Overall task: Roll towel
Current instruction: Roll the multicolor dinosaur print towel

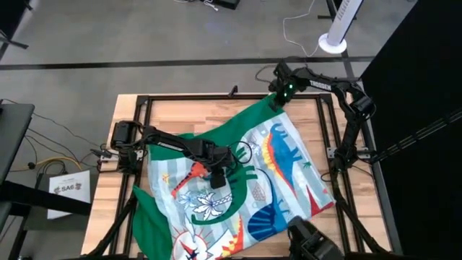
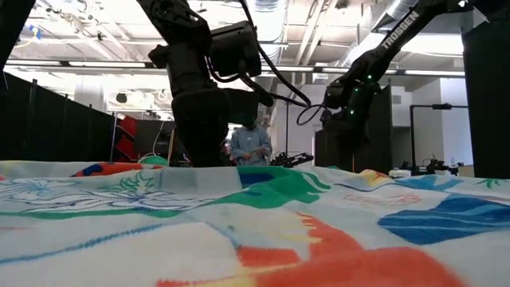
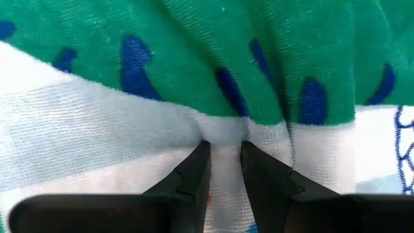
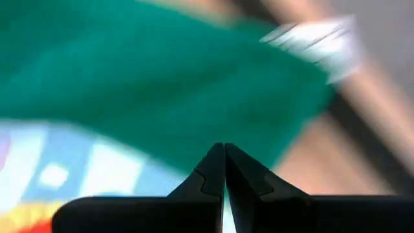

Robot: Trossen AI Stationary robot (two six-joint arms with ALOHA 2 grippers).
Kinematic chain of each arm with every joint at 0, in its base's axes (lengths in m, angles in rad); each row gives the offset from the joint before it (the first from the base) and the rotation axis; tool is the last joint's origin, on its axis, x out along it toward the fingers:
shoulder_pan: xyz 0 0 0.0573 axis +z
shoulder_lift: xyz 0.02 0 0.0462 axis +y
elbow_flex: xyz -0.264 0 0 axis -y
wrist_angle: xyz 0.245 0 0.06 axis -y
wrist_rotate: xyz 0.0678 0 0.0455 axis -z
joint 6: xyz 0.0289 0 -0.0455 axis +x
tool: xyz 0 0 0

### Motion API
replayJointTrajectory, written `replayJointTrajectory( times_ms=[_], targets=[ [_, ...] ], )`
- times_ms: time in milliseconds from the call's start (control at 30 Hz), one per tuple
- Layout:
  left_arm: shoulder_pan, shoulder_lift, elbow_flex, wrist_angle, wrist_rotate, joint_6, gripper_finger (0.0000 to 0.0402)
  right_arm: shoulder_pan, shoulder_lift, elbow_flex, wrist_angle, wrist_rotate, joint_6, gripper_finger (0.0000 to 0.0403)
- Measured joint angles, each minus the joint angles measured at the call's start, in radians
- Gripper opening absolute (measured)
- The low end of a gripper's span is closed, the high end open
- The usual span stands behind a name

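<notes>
The towel [image 1: 245,180] lies spread over the wooden table [image 1: 123,108], print side up, with green edges folded over at the far side and near left. My left gripper [image 1: 216,178] is down on the towel's middle, shut on a raised ridge of cloth [image 3: 225,133]. My right gripper [image 1: 280,92] hangs shut above the towel's far green corner [image 4: 162,77]. In the low view my right gripper [image 2: 351,96] is well above the cloth and holds nothing that I can see. My left gripper pinches a small raised fold [image 3: 225,139] of the towel's printed face between its two fingertips [image 3: 197,162], where the white band meets the green. The fingers come from above, pointing down. The rest of the towel lies rumpled on the table around the pinch.
A black frame [image 1: 328,137] runs around the tabletop, with both arm bases on it. A dark object reaches in at the near edge. A white stand [image 1: 333,40] is on the floor beyond the table. A person [image 2: 251,147] stands in the room behind.
</notes>
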Motion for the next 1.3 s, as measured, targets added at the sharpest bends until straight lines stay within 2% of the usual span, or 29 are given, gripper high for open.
replayJointTrajectory(
  times_ms=[233,367,467,633,733,867,933,1000,1133,1200,1300],
  targets=[
    [-0.067,0.0,0.0,-0.047,0.05,0.235,0.0077,0.111,-0.054,-0.107,-0.131,-0.031,0.013,0.0],
    [-0.026,-0.02,0.0,-0.097,0.018,0.262,0.0077,0.193,-0.111,-0.266,-0.14,-0.032,0.073,0.0],
    [0.014,-0.051,0.013,-0.117,-0.05,0.255,0.0077,0.278,-0.196,-0.395,-0.116,-0.039,0.159,0.0],
    [0.102,-0.101,0.031,-0.146,-0.201,0.269,0.0077,0.437,-0.375,-0.577,-0.085,-0.049,0.38,0.0],
    [0.173,-0.115,0.034,-0.118,-0.214,0.267,0.0077,0.531,-0.482,-0.67,-0.094,-0.055,0.555,0.0],
    [0.241,-0.112,0.033,-0.078,-0.211,0.293,0.0077,0.661,-0.616,-0.77,-0.104,-0.184,0.792,0.0],
    [0.255,-0.113,0.035,-0.051,-0.196,0.314,0.0077,0.701,-0.678,-0.773,-0.101,-0.258,0.87,0.0],
    [0.259,-0.113,0.035,-0.025,-0.129,0.341,0.0077,0.699,-0.734,-0.744,-0.081,-0.245,0.91,0.0],
    [0.234,-0.114,0.035,0.04,0.059,0.404,0.0077,0.578,-0.769,-0.69,0.037,-0.02,0.867,0.0],
    [0.212,-0.114,0.035,0.039,0.077,0.418,0.0077,0.488,-0.73,-0.694,0.099,0.06,0.789,0.0],
    [0.187,-0.114,0.035,0.006,0.078,0.426,0.0077,0.359,-0.604,-0.704,0.184,0.085,0.628,0.0]
  ],
)
